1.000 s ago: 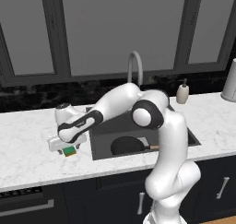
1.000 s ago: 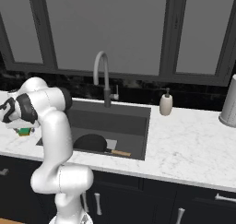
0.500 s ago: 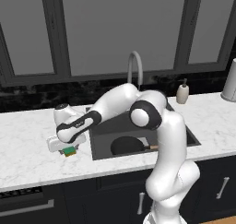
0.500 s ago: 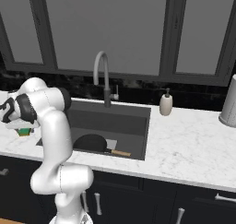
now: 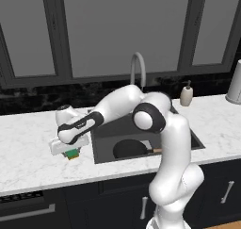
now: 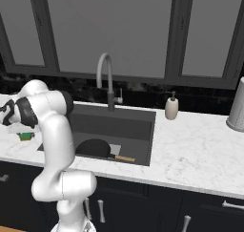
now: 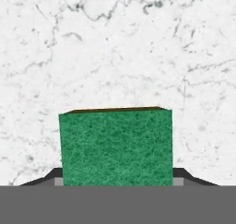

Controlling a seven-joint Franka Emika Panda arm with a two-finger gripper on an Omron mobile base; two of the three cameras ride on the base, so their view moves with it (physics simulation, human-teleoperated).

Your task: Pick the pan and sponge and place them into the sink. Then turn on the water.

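The green-topped sponge (image 7: 116,147) lies flat on the white marble counter left of the sink (image 5: 117,129), small under the hand in the base views (image 5: 72,154) (image 6: 25,136). My gripper (image 7: 117,181) points straight down over it (image 5: 69,149), its two fingertips pressed against the sponge's left and right sides. The black pan (image 5: 129,149) rests on the sink floor with its wooden handle toward the right (image 6: 93,146). No water runs from the arched faucet (image 5: 137,68).
A soap dispenser (image 5: 187,94) stands behind the sink's right corner, and a grey canister (image 5: 234,84) sits at the far right of the counter. The counter's front edge runs just in front of the sponge. Dark windows back the wall.
The jaws have closed in from wide open onto the sponge's sides. Arm, sponge and pan stay where they were.
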